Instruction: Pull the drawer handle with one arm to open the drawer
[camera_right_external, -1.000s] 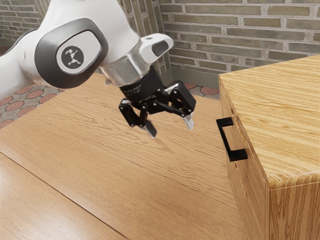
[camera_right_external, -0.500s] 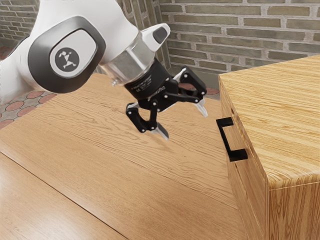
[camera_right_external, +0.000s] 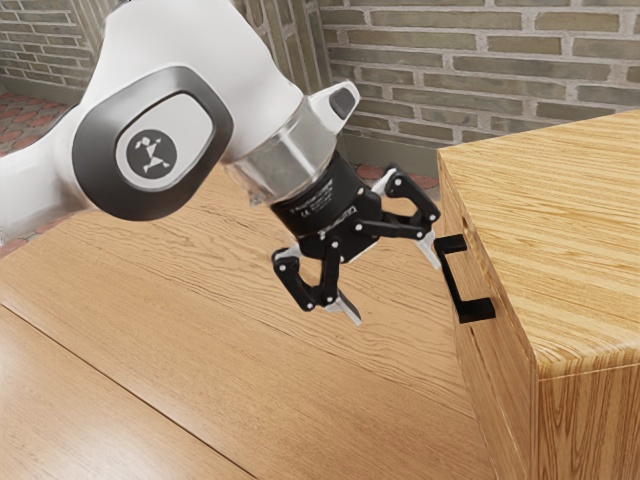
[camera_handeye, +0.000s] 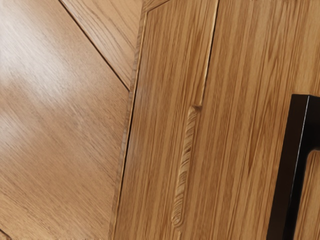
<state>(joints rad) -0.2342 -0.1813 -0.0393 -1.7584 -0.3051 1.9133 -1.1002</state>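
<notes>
I note my pincer (camera_right_external: 391, 283) spread, close beside the handle (camera_right_external: 462, 280) but not gripping; the drawer (camera_right_external: 478, 370) appears shut, with grasp and pull not yet done.

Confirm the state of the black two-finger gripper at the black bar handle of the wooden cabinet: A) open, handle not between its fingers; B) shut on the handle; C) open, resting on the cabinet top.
A: the black two-finger gripper stands spread in the air, with the black bar handle beside it, ungrasped.
</notes>
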